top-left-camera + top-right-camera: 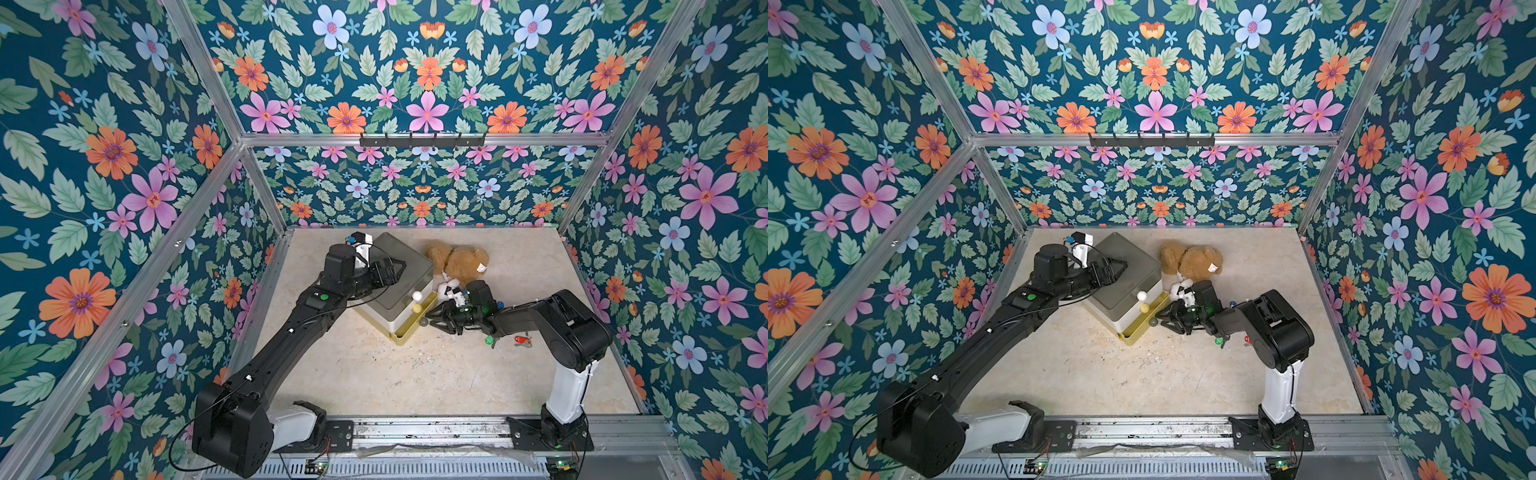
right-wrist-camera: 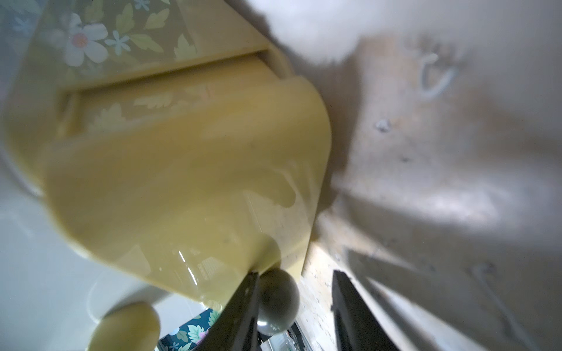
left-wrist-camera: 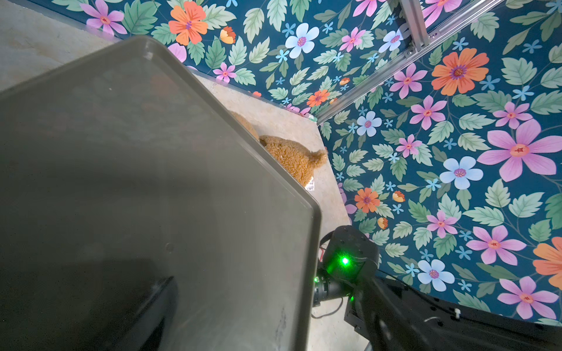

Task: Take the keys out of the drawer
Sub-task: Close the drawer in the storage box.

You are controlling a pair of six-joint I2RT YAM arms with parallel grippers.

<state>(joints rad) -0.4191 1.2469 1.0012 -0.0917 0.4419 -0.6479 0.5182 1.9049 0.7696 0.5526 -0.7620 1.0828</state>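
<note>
Your right arm is reaching low across the table (image 1: 374, 374), with the right gripper (image 1: 430, 319) sitting open around the grey knob (image 2: 278, 301) by the pulled-out yellow drawer (image 1: 401, 338) (knob's touching one finger, with a gap to the other). Your left arm is stretching over the cabinet (image 1: 409, 257), with the left gripper (image 1: 399, 266) resting on top; can't tell if it's open or closed. I'm counting three out on the table by your right arm: red key (image 1: 521, 340), green key (image 1: 489, 340), blue key (image 1: 500, 304). Also showing: white knob (image 1: 416, 296), yellow knob (image 1: 417, 308), one teddy (image 1: 457, 259).
</note>
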